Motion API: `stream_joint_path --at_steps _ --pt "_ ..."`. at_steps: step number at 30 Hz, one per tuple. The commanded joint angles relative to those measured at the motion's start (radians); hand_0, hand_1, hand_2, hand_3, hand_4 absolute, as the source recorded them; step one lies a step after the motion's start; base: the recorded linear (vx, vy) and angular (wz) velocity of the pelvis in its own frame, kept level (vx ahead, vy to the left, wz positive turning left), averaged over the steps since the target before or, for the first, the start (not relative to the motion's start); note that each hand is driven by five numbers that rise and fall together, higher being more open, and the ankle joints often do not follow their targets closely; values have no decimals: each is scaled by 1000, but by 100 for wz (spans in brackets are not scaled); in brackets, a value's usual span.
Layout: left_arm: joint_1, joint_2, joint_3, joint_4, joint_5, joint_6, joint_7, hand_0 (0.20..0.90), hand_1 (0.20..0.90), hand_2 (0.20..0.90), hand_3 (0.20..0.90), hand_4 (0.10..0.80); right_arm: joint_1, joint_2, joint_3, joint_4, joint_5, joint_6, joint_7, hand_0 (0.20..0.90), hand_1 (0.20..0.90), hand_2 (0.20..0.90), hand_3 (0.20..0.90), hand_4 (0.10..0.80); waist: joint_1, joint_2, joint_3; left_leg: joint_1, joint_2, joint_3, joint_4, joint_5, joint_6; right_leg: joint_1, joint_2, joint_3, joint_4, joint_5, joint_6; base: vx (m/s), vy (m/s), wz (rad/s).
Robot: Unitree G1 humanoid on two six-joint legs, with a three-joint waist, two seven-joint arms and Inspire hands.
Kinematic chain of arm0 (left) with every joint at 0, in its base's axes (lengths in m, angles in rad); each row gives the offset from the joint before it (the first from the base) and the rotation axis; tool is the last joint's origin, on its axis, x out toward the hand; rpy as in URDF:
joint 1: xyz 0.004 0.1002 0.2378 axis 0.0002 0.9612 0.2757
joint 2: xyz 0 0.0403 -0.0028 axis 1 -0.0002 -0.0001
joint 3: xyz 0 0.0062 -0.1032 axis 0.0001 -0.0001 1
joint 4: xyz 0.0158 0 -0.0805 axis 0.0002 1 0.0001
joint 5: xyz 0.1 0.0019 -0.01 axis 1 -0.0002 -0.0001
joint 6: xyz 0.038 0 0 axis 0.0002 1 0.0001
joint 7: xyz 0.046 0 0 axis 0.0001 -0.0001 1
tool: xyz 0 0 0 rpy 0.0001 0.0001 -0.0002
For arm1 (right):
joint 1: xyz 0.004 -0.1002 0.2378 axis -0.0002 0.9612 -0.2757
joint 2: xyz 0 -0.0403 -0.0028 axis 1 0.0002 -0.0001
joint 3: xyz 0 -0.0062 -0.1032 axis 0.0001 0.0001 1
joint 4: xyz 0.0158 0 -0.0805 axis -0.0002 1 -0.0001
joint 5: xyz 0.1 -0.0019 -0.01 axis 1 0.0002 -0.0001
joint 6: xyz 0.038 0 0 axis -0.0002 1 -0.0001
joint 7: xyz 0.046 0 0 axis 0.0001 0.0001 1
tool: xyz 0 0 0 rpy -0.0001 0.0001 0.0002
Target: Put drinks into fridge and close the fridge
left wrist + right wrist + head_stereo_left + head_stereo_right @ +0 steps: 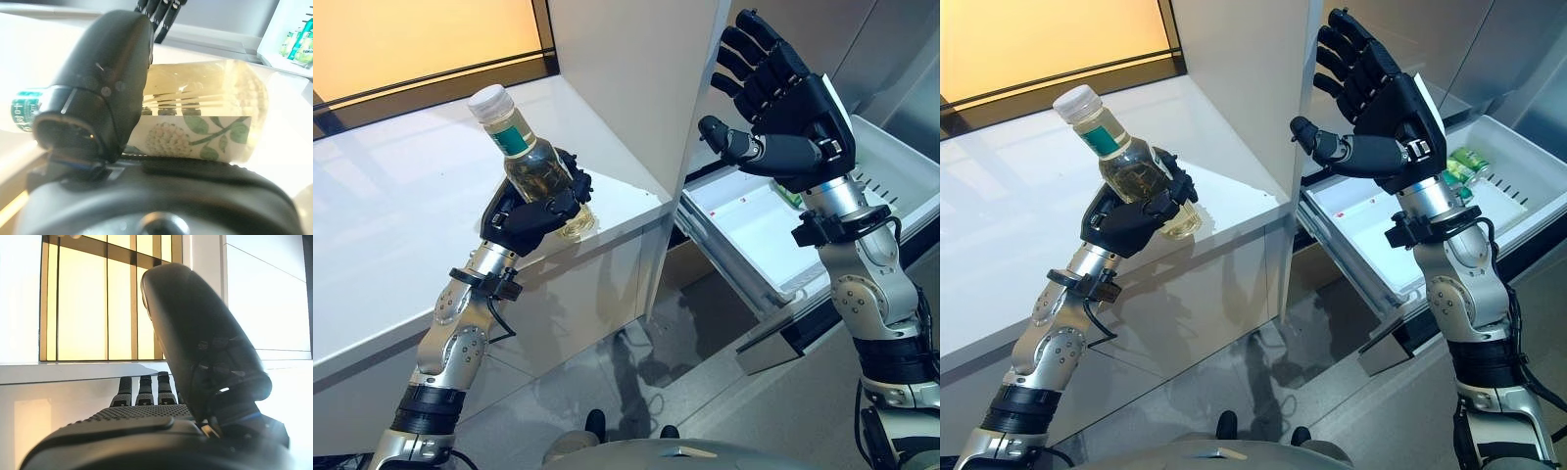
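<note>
My left hand [530, 217] is shut on a clear bottle [527, 162] of pale yellow drink with a white cap and a green neck band. It holds the bottle tilted above the white counter [391, 225], near the counter's right end. The left wrist view shows the bottle [205, 112] lying across the palm under the thumb [98, 83], its leaf-print label facing out. My right hand [1381, 108] is raised and open, fingers straight, above the open fridge drawer [901, 176]. Green drink cans [1464, 164] lie in the white drawer behind that hand.
A tall white panel [636, 88] stands between the counter and the open fridge drawer. The white open drawer lies below the right hand. A lit orange window [421, 39] runs behind the counter. Grey glossy floor [636, 362] lies below.
</note>
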Motion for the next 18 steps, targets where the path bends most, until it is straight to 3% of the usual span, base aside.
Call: stream_joint_path --at_steps 1,10,18 --pt "-150 77 15 -154 21 -205 -44 300 300 300 200 100 -60 20 107 -50 38 13 168 900 900 900 900 800 20 -20 -132 21 -37 17 1 -91 24 -29 -18 13 18 26 53 0 0 0" --pt "-158 120 27 -159 60 -214 -26 300 300 300 200 100 -43 25 171 -101 40 75 243 900 900 900 900 800 23 -16 -130 22 -39 15 1 -88 25 -27 -21 11 18 25 54 0 0 0" --pt "-143 113 26 -173 66 -221 -13 300 300 300 200 100 -32 48 227 -164 25 107 295 900 900 900 900 800 25 -12 -128 21 -40 14 1 -86 25 -27 -21 14 20 23 55 0 0 0"
